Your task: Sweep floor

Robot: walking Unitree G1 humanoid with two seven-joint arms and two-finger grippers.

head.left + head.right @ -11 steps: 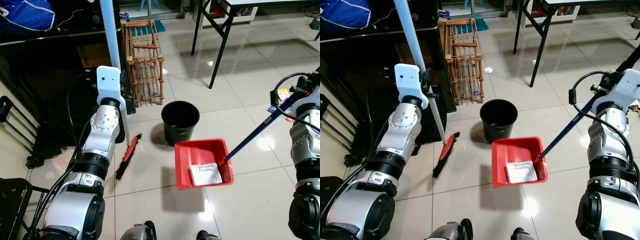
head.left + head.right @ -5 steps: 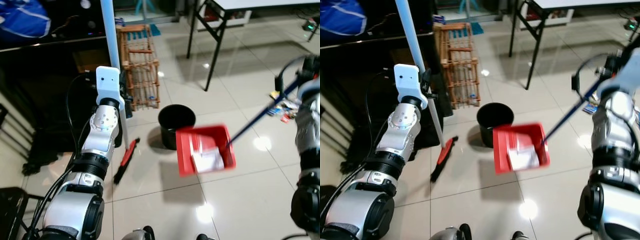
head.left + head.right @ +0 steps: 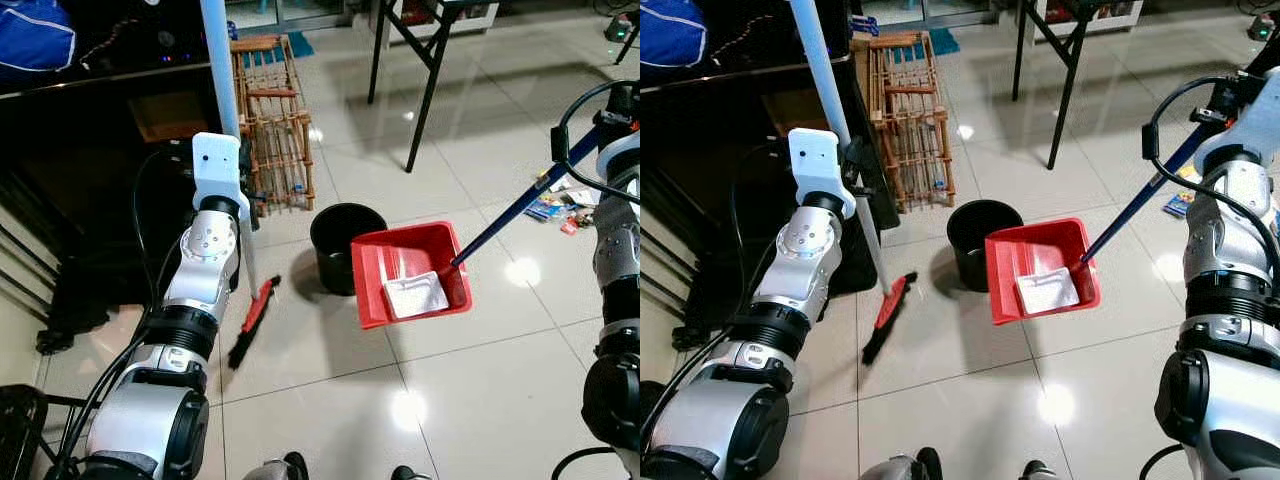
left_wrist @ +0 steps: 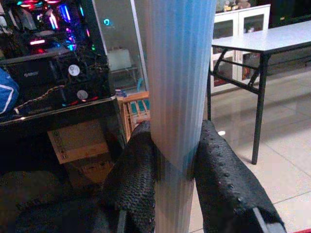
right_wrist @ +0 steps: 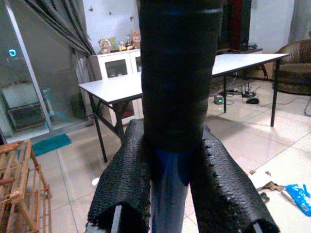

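The right claw [image 5: 177, 194] clamps the blue handle [image 3: 510, 215] of a red dustpan [image 3: 410, 272] carrying white paper [image 3: 416, 295], just beside a black bin [image 3: 345, 245]. The left claw [image 4: 177, 179] grips the pale broom pole [image 4: 177, 97]; its red brush head [image 3: 255, 320] rests on the tiled floor [image 3: 330, 400].

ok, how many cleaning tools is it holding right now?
2. The broom, handle clamped in the left gripper, bristles on the floor; the red dustpan, handle clamped in the right gripper, beside the black bin.
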